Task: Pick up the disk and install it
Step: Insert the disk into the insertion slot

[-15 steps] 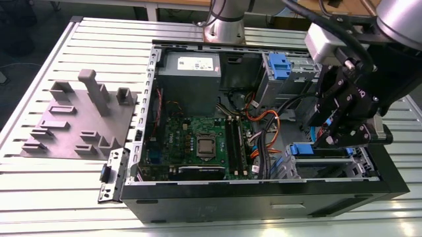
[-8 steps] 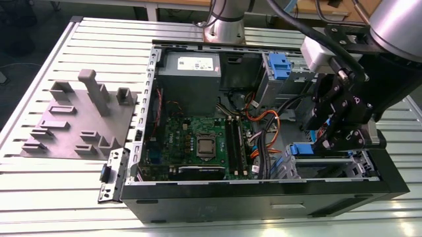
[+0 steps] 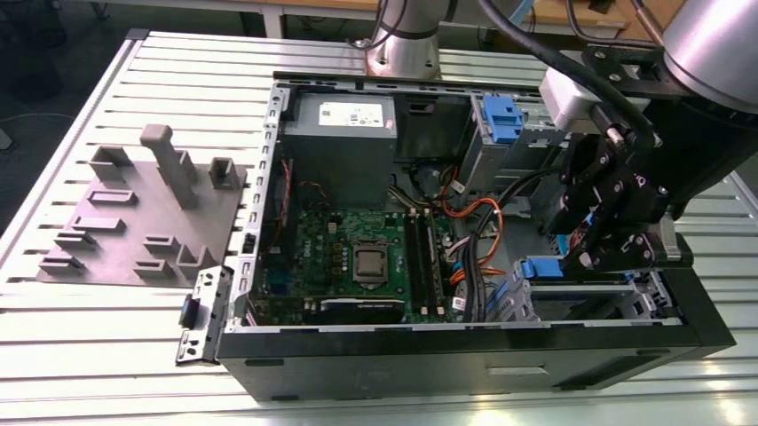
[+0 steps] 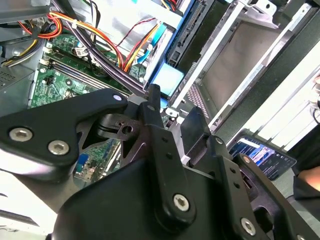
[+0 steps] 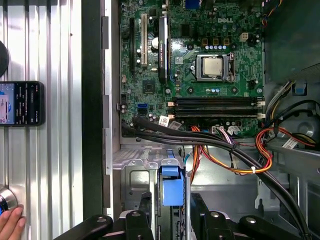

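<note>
Hand (image 5: 170, 202) over disk (image 5: 170, 182) in drive cage (image 5: 132, 181), cannot tell if gripping, cage walls close

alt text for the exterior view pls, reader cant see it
The arm's black claw hangs over the drive bay corner of an open desktop computer case lying on a slatted metal table. The green motherboard faces up; a grey pegged fixture plate lies at the exterior view's left.

Hand (image 5: 9, 220) and phone (image 5: 22, 103) partly cut off by the first wrist view's edge.
</note>
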Robot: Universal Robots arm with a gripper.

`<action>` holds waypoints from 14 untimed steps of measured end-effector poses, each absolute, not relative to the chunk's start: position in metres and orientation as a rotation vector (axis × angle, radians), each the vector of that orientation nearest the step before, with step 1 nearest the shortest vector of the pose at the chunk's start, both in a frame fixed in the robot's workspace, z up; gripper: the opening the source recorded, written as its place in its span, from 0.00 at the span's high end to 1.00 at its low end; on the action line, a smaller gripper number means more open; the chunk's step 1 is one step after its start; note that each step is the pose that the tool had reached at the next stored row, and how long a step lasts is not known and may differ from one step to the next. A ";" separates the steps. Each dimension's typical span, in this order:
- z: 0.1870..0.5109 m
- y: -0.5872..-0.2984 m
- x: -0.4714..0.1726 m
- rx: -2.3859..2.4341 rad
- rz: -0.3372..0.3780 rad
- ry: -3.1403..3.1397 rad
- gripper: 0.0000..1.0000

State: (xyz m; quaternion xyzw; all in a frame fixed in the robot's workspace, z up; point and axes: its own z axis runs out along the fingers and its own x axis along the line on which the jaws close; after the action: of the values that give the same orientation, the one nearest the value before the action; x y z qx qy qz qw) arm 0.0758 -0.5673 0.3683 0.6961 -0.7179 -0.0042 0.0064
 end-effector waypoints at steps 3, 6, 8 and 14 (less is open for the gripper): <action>0.368 -0.567 0.076 2.178 -0.013 -2.246 0.56; 0.368 -0.567 0.076 2.178 -0.013 -2.246 0.58; 0.368 -0.567 0.076 2.178 -0.013 -2.246 0.64; 0.368 -0.567 0.076 2.178 -0.013 -2.246 0.78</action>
State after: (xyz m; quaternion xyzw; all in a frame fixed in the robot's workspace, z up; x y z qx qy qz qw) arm 0.0758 -0.5673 0.3681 0.6960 -0.7180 -0.0042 0.0064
